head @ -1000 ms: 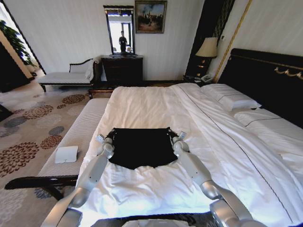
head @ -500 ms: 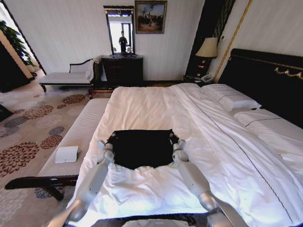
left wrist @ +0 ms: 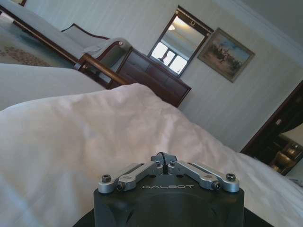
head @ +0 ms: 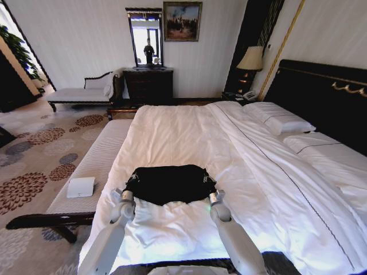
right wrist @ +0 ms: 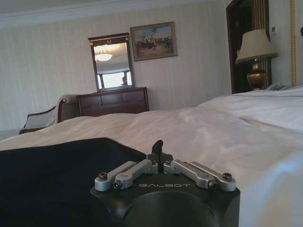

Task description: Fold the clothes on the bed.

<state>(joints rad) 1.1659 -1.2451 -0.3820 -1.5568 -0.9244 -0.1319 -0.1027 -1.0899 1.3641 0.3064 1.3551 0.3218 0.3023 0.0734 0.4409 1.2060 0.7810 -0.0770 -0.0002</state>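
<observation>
Black short-sleeved T-shirt (head: 170, 183) lay on the white-sheeted bed (head: 189, 129), long axis across it, my left gripper (head: 128, 191) and right gripper (head: 213, 192) each pinched shut on a far corner.

"GALBOT" reads in pale letters on black body of left gripper (left wrist: 163, 160); same "GALBOT" on right gripper (right wrist: 157, 150) body. No other legible text.
</observation>
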